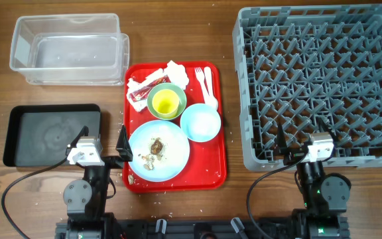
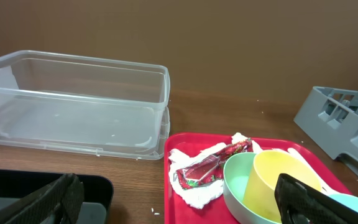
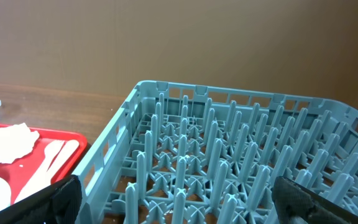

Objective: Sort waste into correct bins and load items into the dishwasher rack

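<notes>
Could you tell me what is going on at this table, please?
Nothing is being handled at this moment. The left gripper and right gripper both sit open and empty at the near edge. The plate with scraps, green bowl, blue bowl, cup, cutlery and napkins are all on the red tray; the rack, clear tub and black tray hold nothing.

Tabletop point(image 1: 178, 26): wood, crumbs scattered.
Tub point(image 1: 68, 18): placed far left corner.
Black tray point(image 1: 8, 136): left edge.
Red tray point(image 1: 207, 159): centre.
Rack point(image 1: 241, 99): right edge.
</notes>
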Controlling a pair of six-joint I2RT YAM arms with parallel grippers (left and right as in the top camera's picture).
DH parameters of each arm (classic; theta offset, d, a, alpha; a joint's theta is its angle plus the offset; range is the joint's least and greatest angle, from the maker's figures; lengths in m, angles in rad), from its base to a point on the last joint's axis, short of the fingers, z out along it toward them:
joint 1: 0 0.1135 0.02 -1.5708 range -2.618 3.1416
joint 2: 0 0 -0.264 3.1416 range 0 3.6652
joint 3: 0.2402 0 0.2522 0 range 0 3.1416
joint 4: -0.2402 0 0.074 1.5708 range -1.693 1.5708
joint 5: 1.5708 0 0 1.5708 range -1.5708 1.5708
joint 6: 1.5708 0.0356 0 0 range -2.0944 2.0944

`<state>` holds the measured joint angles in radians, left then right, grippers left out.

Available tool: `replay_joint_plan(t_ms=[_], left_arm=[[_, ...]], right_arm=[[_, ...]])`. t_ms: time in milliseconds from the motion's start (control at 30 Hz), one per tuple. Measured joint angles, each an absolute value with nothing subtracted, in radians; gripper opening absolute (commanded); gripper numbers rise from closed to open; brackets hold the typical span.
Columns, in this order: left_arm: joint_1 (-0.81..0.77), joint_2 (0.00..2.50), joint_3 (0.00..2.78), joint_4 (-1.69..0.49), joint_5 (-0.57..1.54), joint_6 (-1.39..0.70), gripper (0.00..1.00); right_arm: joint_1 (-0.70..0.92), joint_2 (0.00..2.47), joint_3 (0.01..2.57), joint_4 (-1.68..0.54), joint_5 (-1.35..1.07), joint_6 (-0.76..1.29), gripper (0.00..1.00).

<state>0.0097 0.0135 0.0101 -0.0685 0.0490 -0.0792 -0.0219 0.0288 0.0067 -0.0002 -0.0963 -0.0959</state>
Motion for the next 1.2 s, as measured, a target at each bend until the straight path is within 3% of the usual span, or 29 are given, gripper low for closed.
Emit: replay_joint_plan(t_ms=[233,1200], left_arm=[[0.010,0.014,0.010,-0.063,0.096,-0.079,1.00],[0.010,0.014,0.010,-0.065,0.991,-0.079,1.00]], right_arm=[[-0.022,0.029,0.007,0.000,-0.096,-0.096,1.00],[-0.022,0.029,0.007,0.000,-0.096,-0.096,1.00]])
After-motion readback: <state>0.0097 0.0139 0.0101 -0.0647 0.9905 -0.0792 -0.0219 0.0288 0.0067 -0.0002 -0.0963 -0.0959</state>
